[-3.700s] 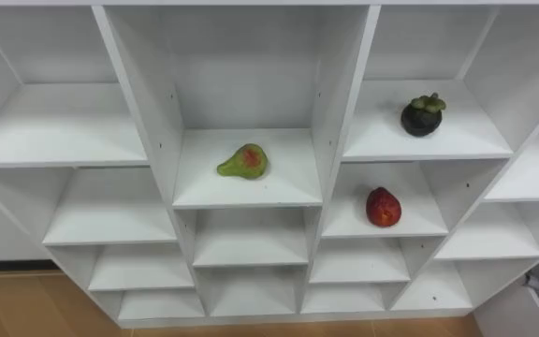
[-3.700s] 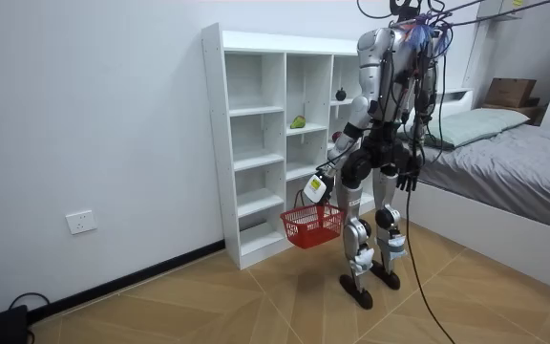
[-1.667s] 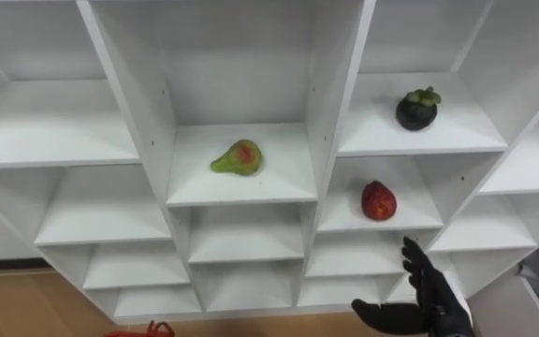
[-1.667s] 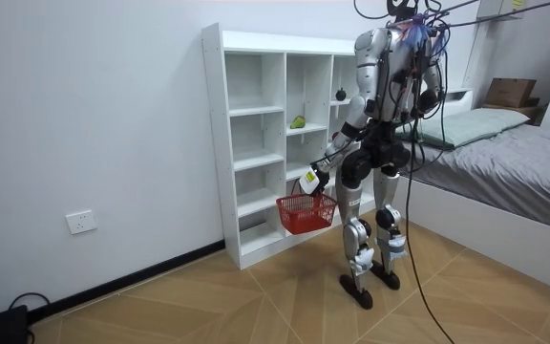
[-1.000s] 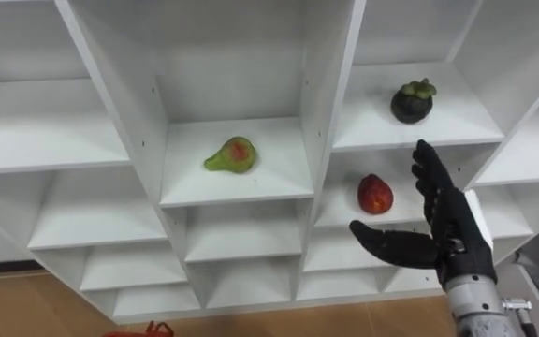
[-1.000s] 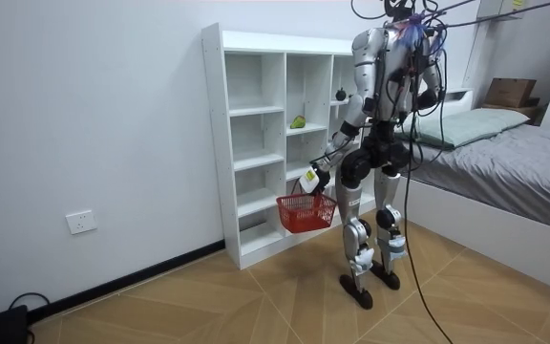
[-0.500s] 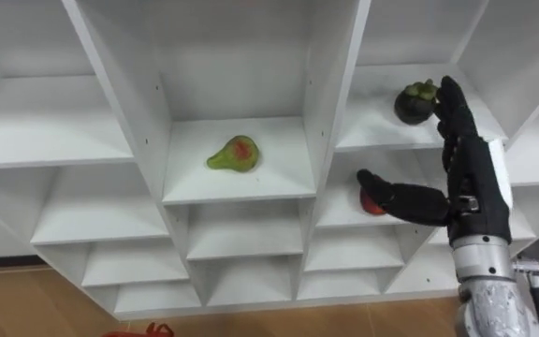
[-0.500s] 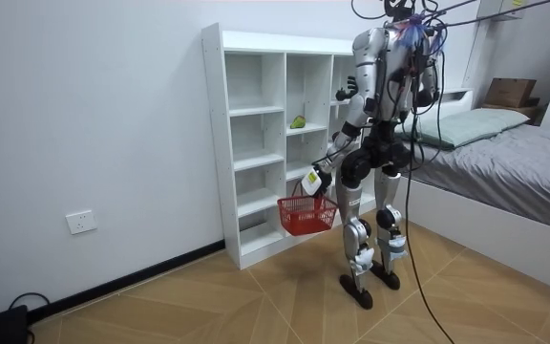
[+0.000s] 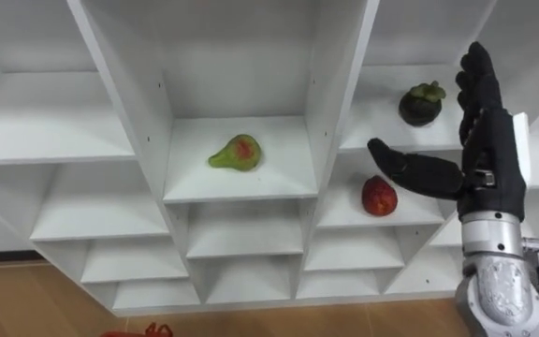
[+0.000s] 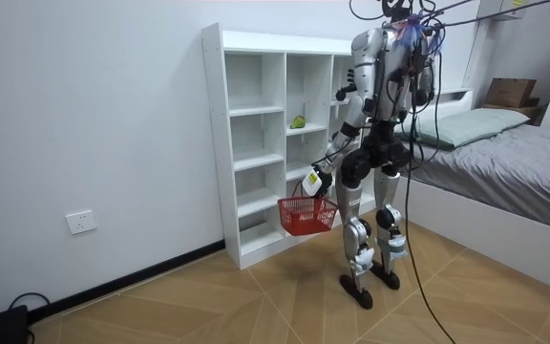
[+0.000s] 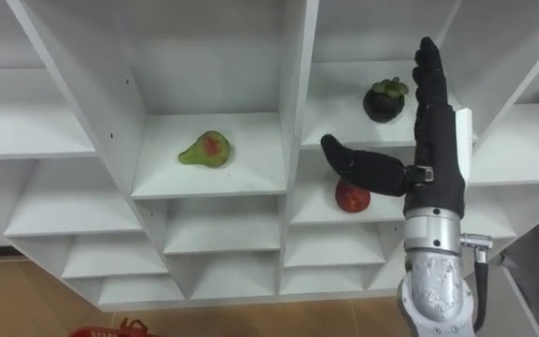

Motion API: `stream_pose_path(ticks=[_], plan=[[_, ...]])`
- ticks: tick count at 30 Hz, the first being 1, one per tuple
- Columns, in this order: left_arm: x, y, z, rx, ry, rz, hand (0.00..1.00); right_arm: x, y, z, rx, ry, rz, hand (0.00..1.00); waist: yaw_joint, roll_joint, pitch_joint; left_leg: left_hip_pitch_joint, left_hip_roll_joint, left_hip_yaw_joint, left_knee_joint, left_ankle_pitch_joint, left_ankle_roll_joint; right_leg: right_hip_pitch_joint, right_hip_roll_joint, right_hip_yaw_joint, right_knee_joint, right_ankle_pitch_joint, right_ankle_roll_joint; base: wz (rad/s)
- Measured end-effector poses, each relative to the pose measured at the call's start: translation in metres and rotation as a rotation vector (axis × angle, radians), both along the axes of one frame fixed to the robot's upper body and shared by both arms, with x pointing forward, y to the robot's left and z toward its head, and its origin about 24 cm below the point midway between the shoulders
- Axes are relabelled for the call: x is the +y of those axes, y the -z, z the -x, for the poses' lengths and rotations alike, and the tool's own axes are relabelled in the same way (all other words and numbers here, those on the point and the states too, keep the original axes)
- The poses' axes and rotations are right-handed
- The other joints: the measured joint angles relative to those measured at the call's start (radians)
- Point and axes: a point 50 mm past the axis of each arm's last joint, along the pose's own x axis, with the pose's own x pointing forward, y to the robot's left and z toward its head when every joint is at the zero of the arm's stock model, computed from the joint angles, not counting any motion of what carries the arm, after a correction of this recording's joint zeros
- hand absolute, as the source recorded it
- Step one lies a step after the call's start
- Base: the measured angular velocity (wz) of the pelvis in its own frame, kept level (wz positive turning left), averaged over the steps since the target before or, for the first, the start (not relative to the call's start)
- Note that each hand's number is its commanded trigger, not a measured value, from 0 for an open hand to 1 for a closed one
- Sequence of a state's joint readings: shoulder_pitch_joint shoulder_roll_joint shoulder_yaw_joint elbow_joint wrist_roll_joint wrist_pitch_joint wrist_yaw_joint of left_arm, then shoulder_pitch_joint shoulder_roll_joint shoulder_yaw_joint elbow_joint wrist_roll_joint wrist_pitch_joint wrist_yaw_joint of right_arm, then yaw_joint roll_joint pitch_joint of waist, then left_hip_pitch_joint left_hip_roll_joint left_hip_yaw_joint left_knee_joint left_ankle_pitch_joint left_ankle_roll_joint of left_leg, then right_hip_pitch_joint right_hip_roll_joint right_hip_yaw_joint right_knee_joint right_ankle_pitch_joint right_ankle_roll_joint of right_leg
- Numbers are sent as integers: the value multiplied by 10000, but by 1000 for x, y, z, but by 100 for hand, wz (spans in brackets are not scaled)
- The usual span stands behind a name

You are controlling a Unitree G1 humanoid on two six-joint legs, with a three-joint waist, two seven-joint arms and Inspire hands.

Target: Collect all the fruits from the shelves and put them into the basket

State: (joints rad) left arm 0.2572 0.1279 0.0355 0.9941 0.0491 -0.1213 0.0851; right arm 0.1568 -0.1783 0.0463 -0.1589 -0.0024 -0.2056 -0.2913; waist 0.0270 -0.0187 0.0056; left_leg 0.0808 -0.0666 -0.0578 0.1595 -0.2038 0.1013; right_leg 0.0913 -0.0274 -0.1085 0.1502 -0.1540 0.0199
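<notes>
The right hand (image 9: 489, 159) is held up before the right-hand column of the closet (image 9: 333, 94), fingers straight and thumb spread, with nothing grasped. The mangosteen (image 9: 421, 104) sits on the shelf just beside the fingers, and the red fruit (image 9: 379, 197) lies one shelf lower, under the thumb. In the room view the left hand (image 10: 315, 182) appears to be closed round the handle of the red basket (image 10: 306, 214), though it is small there. For a sound pick, the hand should be carried into the compartment clear of the divider and closed round the fruit's widest part. The mangosteen stands calyx up, with no marked long axis. The pear (image 9: 234, 153), in the middle column, lies on its side, long axis across the shelf, narrow end to the left.
</notes>
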Motion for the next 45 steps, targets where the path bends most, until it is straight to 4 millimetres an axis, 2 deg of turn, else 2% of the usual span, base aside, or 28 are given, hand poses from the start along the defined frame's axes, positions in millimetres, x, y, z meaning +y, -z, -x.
stream_pose_path(ticks=[5, 8, 10, 15, 20, 27, 33, 38, 42, 45], plan=[[3, 0, 2, 182, -29, -82, 100, -12, 14, -1, 724, 304, 100, 0, 55, -170, 75, -2, -2, -60, 1, -1, -1, 23, -8, -110, -2, 0, 0, 2], [4, 1, 5, 398, -83, -91, 100, -20, 13, -5, 833, 644, -64, 0, 50, -210, 72, -16, -7, -95, -1, -2, -3, 19, -31, -337, 1, 0, 0, 0], [5, 1, 6, 531, -160, -110, 100, -24, 10, -10, 707, 795, -52, 0, 31, -237, 56, -19, -6, -99, 0, -2, -3, 18, -31, -342, 0, 0, 0, 0], [7, 0, 4, 459, -236, -177, 100, -28, 4, -16, 522, 1006, -36, 0, 61, -374, -46, -20, -4, -121, 48, -1, -3, 38, -34, -439, 0, 0, 0, 4], [9, -1, 2, 417, -258, -247, 100, -36, 7, -27, 772, 1203, 116, 0, 61, -439, -71, -17, -16, -192, 76, 0, -1, 59, -52, -482, 1, 0, 1, 1], [11, -2, 1, 441, -14, -447, 100, -50, -7, -46, 282, 1834, 34, 0, 81, -386, -30, -20, -10, -241, 33, 4, -9, 70, -61, -574, 5, 0, 1, 0], [11, -1, 5, 621, -6, -384, 100, -48, -19, -54, -166, 1725, -3, 0, 88, -379, -25, -19, -7, -296, 84, 11, -19, 90, -58, -612, 2, 0, 1, 1], [11, -1, 3, 669, -7, -393, 100, -51, -19, -58, 37, 1568, -136, 0, 129, -348, -4, -19, -18, -362, 96, 11, -19, 134, -80, -824, 3, 0, 1, 7], [12, -1, 2, 710, -20, -411, 100, -61, -14, -63, 632, 1643, -27, 0, 350, -311, 20, -26, -19, -451, 88, 11, -19, 156, -79, -876, 2, 0, 1, 3], [13, -2, 0, 686, -16, -437, 100, -63, -15, -67, 718, 1608, 47, 0, 381, -333, 31, -48, -20, -551, 86, 20, -33, 168, -77, -956, 2, 0, 2, 10]])
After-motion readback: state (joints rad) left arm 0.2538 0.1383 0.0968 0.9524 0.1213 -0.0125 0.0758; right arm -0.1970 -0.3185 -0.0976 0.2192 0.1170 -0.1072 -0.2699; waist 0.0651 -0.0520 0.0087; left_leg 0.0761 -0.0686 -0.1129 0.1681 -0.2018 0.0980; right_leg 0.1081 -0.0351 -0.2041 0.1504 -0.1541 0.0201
